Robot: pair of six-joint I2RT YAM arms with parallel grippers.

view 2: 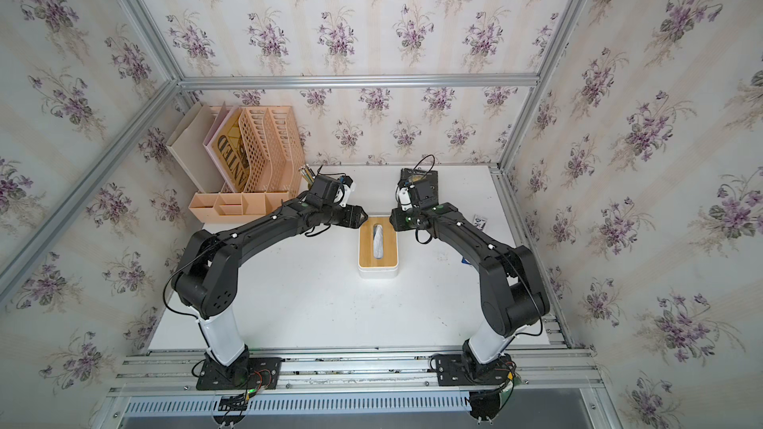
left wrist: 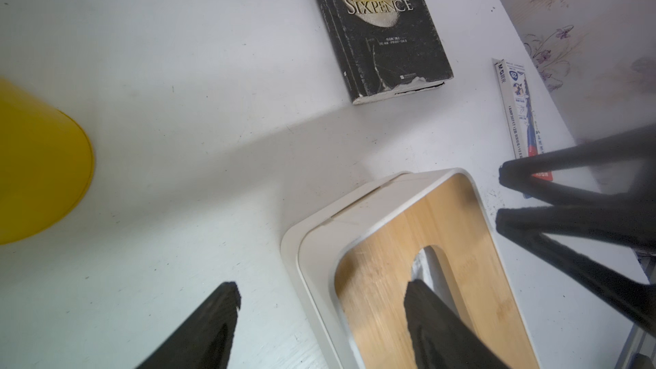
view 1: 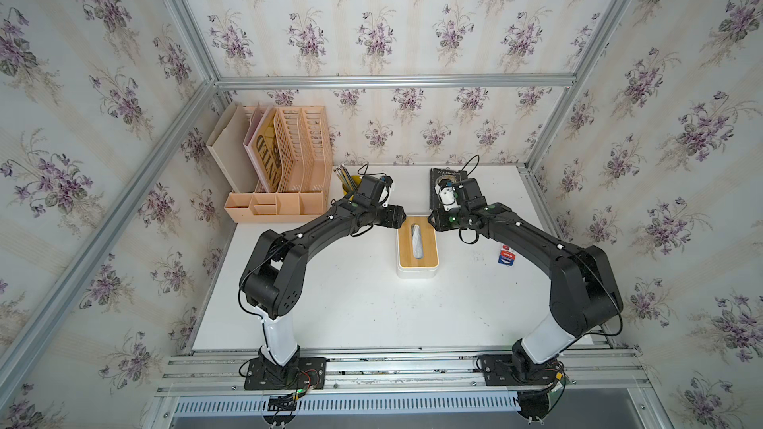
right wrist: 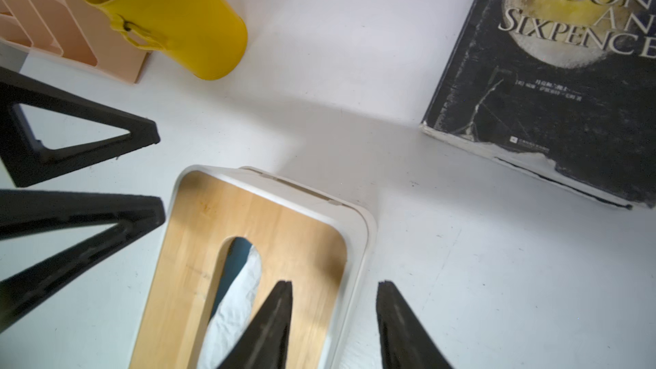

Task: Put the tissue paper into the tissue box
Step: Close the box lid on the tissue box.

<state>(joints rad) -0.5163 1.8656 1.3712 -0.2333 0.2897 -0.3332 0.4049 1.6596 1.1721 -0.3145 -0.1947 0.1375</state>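
Closing stage, as you would have judged it: tissue paper (view 1: 417, 241) lay inside the tissue box (view 1: 417, 273) at the centre of the table (view 1: 330, 303), white tissue poking up through the seated lid (view 1: 429, 251). Left gripper (left wrist: 323, 289) at the box's eleven o'clock and right gripper (right wrist: 335, 283) at one o'clock stood parted, empty. Only pulling both grippers clear seemed left for you.
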